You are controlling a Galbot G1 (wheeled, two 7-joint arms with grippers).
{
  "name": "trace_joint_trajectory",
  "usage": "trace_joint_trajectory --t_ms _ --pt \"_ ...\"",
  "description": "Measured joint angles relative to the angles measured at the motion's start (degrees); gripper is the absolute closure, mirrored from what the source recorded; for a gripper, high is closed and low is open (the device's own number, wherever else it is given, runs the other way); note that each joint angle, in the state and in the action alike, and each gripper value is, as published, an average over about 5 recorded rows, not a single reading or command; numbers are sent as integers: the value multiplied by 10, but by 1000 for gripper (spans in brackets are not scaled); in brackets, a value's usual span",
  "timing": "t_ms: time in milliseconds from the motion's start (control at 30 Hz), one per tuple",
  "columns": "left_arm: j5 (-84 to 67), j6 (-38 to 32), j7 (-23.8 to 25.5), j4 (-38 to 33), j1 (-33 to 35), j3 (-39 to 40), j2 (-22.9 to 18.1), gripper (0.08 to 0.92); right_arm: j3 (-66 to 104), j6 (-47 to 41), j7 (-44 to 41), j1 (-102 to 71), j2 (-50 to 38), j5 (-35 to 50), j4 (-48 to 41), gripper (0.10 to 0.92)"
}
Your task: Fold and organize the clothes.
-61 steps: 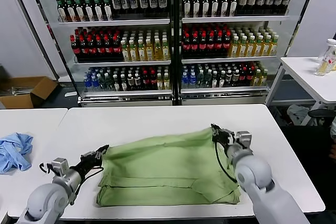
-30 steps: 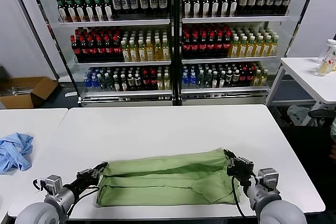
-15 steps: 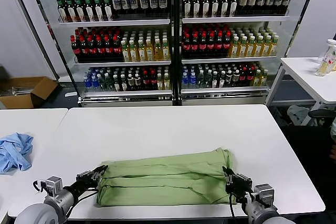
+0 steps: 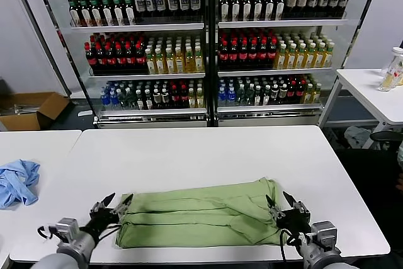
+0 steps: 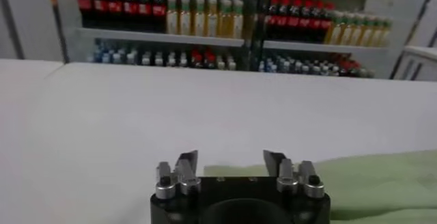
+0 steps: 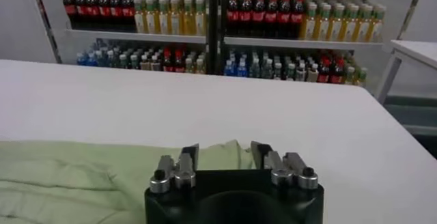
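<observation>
In the head view, the light green short-sleeved cotton shirt (image 4: pixel 201 212) lies on the near part of the white rectangular table (image 4: pixel 201 149), folded into a long flat band; its long axis runs across the table from the robot's left to its right, and its ends point toward the two grippers. The left gripper (image 4: pixel 112 205) sits at the left end of the band with its fingers spread, holding no cloth, and the right gripper (image 4: pixel 283 205) sits at the right end, also spread and empty. Away on the left, on a second white table, a crumpled light blue garment (image 4: pixel 17 182) lies well apart from the work, and a glass-door cooler filled with bottles (image 4: pixel 201 42) stands behind. In the left wrist view, the left gripper (image 5: pixel 231 160) shows two open fingers with table surface and an end of the cloth visible between them — the green cloth lies just beyond and to one side. In the right wrist view, the right gripper (image 6: pixel 223 154) is open too, with the end of the shirt lying just in front of it. The step in hand seems to be the release after a fold. To do it well, I think both grippers should draw back straight and level, without catching the edge — otherwise the upper layer may be dragged open.
</observation>
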Motion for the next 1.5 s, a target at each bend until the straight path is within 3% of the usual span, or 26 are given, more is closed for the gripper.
trace_joint_trajectory --t_ms 200,333,667,1133,1500 --pt "19 12 -76 -15 3 33 -38 185 -2 0 2 -4 3 -11 4 221" --pt "20 25 -114 -21 2 45 -54 208 -5 0 3 -4 4 -17 4 204" --pt "9 52 -169 -19 -4 64 -80 484 -10 0 5 -1 6 -24 4 203" --pt "39 65 -185 -11 -16 65 -95 876 -17 1 6 -2 8 -34 6 203" --pt "115 84 -168 -40 0 -32 -59 906 -15 1 6 8 5 -35 7 203"
